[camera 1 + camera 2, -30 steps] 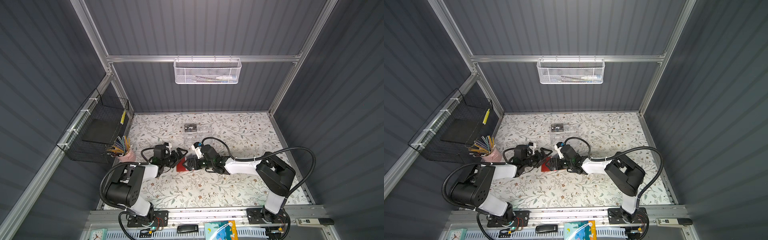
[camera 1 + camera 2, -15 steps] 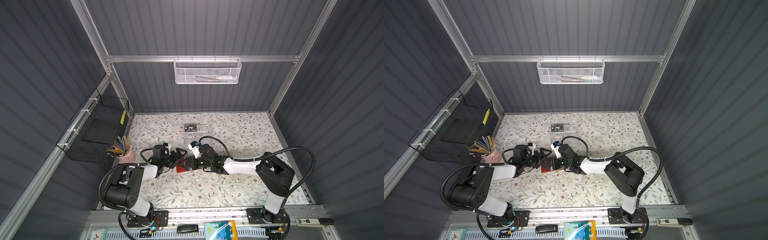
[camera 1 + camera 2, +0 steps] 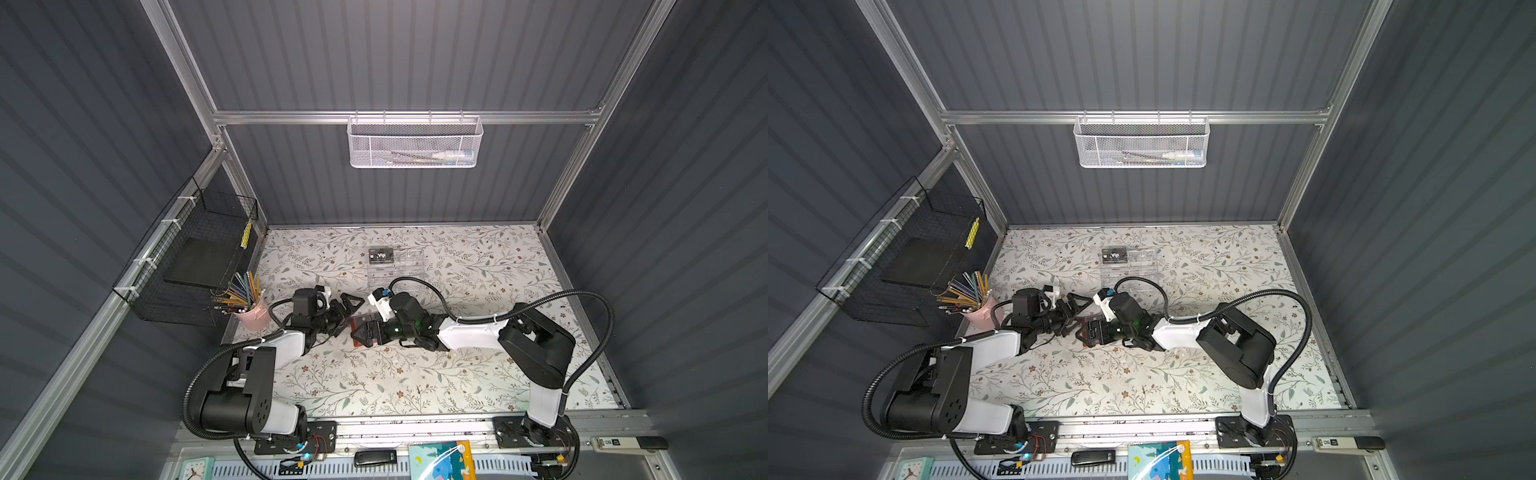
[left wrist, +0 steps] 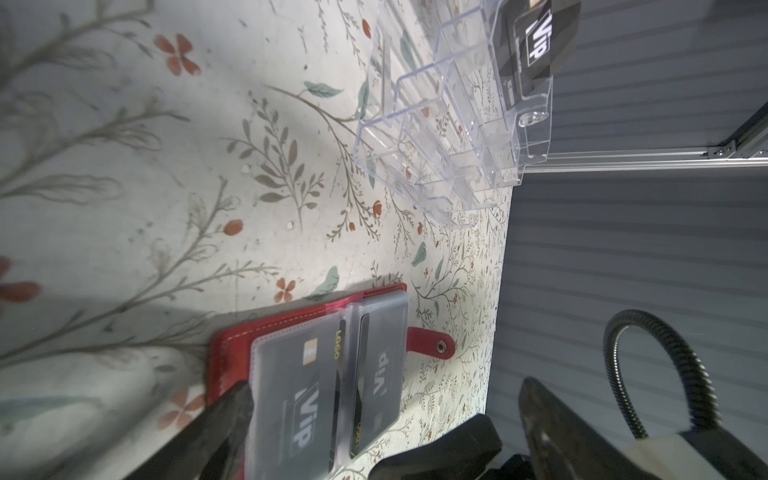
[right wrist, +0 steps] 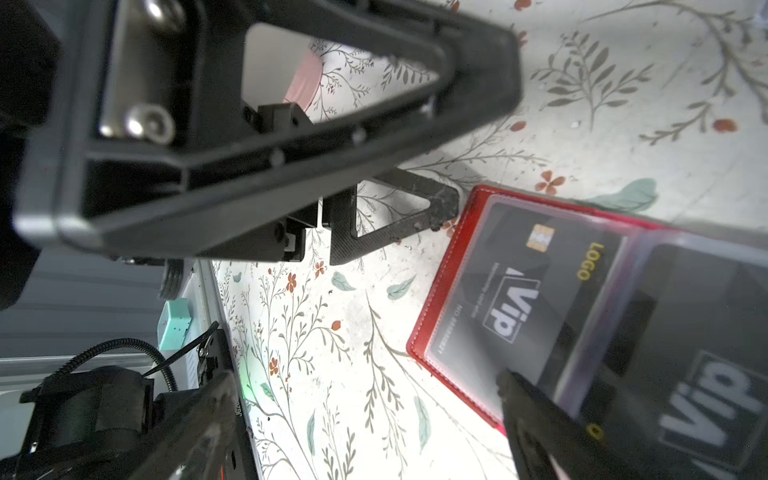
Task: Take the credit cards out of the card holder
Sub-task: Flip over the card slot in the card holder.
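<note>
The red card holder (image 4: 232, 345) lies open on the floral table, its snap tab (image 4: 432, 343) sticking out. Clear sleeves show two black "Vip" credit cards (image 4: 299, 399) (image 4: 378, 386). My left gripper (image 4: 384, 390) is open above the table, just left of the holder. My right gripper (image 5: 365, 399) is open too, with its fingers hovering above the holder. In both top views the right gripper is over the holder (image 3: 360, 323) (image 3: 1090, 322), mostly hiding it.
A clear acrylic organizer (image 3: 399, 270) stands just behind, with another black Vip card (image 3: 381, 256) on its far left corner. A pink cup of pencils (image 3: 251, 309) is at the left. A black wire basket (image 3: 199, 257) hangs on the left wall.
My right gripper has slid left over the card holder, covering more of the red. The left gripper has moved left too. Both stayed open.
</note>
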Available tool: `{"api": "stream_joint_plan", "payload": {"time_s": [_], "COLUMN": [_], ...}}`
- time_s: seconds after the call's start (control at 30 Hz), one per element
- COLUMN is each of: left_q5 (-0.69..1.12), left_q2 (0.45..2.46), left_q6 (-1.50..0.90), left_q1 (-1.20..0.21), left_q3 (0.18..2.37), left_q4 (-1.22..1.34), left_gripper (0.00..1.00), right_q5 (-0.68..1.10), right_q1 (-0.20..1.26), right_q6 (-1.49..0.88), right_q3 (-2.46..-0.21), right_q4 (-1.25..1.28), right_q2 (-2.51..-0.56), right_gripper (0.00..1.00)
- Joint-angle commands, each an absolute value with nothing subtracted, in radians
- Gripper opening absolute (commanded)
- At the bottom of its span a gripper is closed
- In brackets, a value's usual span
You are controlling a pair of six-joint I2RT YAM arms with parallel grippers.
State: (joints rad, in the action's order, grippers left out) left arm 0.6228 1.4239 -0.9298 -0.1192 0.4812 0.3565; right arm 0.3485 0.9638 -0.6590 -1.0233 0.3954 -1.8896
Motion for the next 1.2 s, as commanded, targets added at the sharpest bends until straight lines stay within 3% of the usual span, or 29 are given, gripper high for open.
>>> {"api": "stream_joint_plan", "payload": {"time_s": [0.0,0.27,0.7,0.83,1.17], "left_q5": [0.66,0.72,0.796,0.81,0.824], "left_q2": [1.397,1.392,1.432,1.454,1.502], "left_q6": [-0.89,-0.9,-1.011,-1.053,-1.071], "left_q1": [-0.099,-0.053,-0.054,-0.054,-0.057], "left_q3": [0.491,0.472,0.368,0.348,0.345], "left_q4": [0.298,0.317,0.481,0.547,0.579], "left_gripper": [1.0,1.0,1.0,0.99,0.82], "right_q5": [0.348,0.265,0.296,0.309,0.325], "right_q1": [0.969,0.955,0.925,0.923,0.916], "right_q6": [-0.657,-0.636,-0.675,-0.681,-0.698], "right_q3": [-1.022,-0.942,-0.919,-0.926,-0.923], "right_q4": [0.4,0.374,0.421,0.434,0.466], "right_q2": [-1.868,-1.792,-1.835,-1.86,-1.891], "right_gripper": [0.99,0.99,0.99,0.95,0.82]}}
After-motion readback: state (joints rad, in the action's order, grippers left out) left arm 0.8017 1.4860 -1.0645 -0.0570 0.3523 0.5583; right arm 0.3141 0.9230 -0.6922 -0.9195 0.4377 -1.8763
